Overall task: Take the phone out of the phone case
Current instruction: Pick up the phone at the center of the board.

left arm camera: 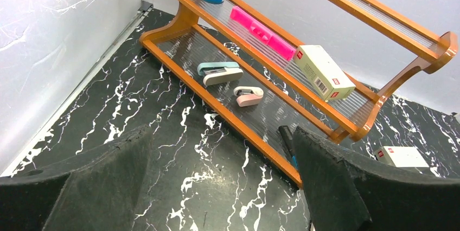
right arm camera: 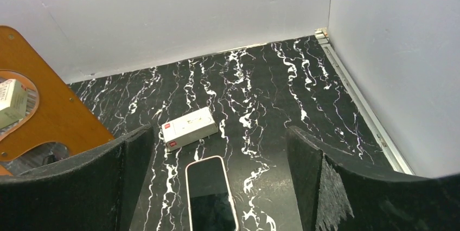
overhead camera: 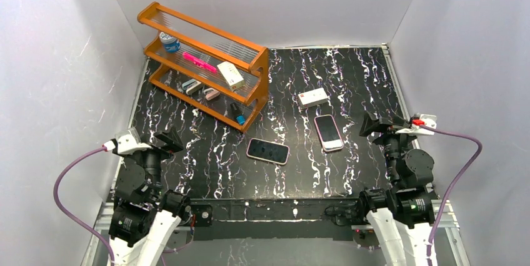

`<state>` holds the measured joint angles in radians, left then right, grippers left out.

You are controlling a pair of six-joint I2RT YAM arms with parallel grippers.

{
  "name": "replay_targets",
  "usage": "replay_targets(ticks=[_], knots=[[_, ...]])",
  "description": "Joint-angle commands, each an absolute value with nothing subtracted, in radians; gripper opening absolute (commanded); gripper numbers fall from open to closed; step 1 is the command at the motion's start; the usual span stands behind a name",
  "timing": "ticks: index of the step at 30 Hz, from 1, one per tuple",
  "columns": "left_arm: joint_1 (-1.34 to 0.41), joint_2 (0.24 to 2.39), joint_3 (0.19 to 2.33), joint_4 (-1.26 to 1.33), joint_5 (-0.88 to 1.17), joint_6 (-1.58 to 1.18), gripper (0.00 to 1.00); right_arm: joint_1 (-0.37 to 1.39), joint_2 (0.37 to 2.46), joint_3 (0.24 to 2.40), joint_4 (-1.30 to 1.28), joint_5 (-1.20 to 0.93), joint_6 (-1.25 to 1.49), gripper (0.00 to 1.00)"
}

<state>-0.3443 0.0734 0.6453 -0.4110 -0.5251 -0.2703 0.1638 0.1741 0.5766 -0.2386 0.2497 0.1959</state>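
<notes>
Showing the cased phone [overhead camera: 328, 132] flat on the counter [overhead camera: 350, 78] just ahead of the right end effector [overhead camera: 382, 125], long axis running away from it, lined up with the gap between its wide-spread, empty fingers [right arm camera: 81, 187]. Leaves the left end effector [overhead camera: 156, 143], equally wide, well apart.

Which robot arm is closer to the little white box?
Right. The right end effector hovers just right of the white box, slightly nearer the bases. The left end effector is far off on the table's other side, past the wooden rack.
</notes>
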Motion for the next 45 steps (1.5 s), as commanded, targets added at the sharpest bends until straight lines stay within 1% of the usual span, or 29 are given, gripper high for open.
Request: replay_targets(ticks=[1, 4, 11, 19, 23, 26, 28, 36, 39, 45], knots=[[-0.345, 0.094, 0.646, -0.389, -0.543, -0.281, 0.98, 0.162, 0.213, 0.644, -0.249, 0.228, 0.203, 0.99], [-0.346, 0.092, 0.649, -0.394, -0.509, -0.281, 0.98, 0.162, 0.259, 0.703, -0.298, 0.247, 0.221, 0.99], [-0.345, 0.119, 0.655, -0.397, -0.422, -0.291, 0.98, 0.163, 0.451, 0.811, -0.460, 0.162, 0.368, 0.99], [-0.345, 0.291, 0.709, -0.443, -0.296, -0.375, 0.98, 0.163, 0.766, 0.906, -0.631, -0.033, 0.509, 0.99], [-0.345, 0.375, 0.700, -0.449, -0.235, -0.395, 0.98, 0.161, 0.884, 0.899, -0.667, 0.030, 0.617, 0.99], [-0.345, 0.420, 0.696, -0.457, -0.201, -0.389, 0.98, 0.162, 0.879, 0.763, -0.526, -0.058, 0.571, 0.99], [-0.345, 0.440, 0.696, -0.465, -0.174, -0.373, 0.98, 0.161, 0.897, 0.724, -0.470, -0.081, 0.545, 0.99], [-0.346, 0.425, 0.672, -0.448, -0.134, -0.365, 0.98, 0.162, 1.264, 0.861, -0.480, -0.019, 0.434, 0.99], [-0.345, 0.402, 0.666, -0.443, -0.127, -0.365, 0.98, 0.162, 1.388, 0.914, -0.497, -0.053, 0.408, 0.99], [-0.344, 0.385, 0.663, -0.439, -0.125, -0.357, 0.98, 0.166, 1.520, 0.959, -0.519, -0.078, 0.366, 0.99]])
